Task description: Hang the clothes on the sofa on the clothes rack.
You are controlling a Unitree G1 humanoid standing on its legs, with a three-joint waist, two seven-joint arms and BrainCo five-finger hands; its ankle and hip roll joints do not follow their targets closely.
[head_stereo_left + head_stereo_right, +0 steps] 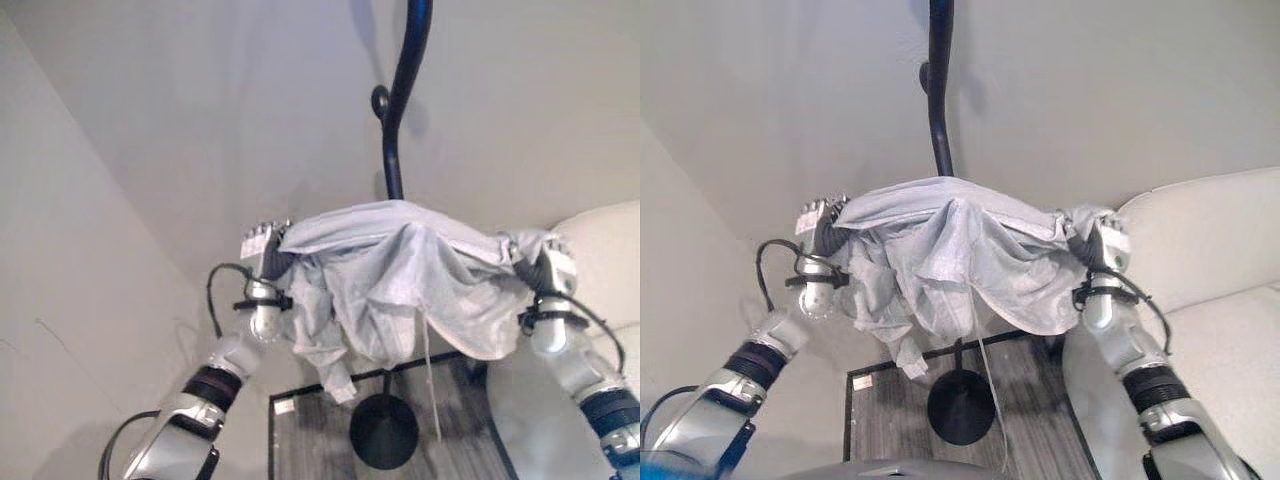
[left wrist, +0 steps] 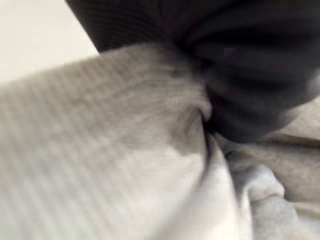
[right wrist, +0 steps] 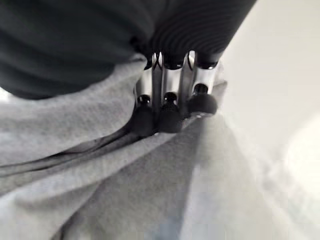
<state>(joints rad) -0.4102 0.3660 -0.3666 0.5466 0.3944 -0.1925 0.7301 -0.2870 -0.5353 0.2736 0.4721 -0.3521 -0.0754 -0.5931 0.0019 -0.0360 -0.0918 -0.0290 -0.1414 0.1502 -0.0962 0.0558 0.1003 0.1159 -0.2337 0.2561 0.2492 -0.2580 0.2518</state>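
A light grey garment (image 1: 400, 285) hangs stretched between my two raised hands, in front of the black pole of the clothes rack (image 1: 393, 150). My left hand (image 1: 264, 250) is shut on the garment's left edge, and in the left wrist view the grey cloth (image 2: 125, 150) bunches against the hand's dark cover. My right hand (image 1: 1105, 245) is shut on the right edge; in the right wrist view its fingers (image 3: 170, 112) curl into the grey cloth (image 3: 125, 200). The cloth's middle sags in folds, and a thin cord (image 1: 430, 370) dangles from it.
The rack's round black base (image 1: 384, 432) stands on a dark wood-look mat (image 1: 330, 440) below the garment. A hook knob (image 1: 380, 100) juts from the pole above. A cream sofa (image 1: 1220, 290) is at the right. Pale walls meet in a corner behind.
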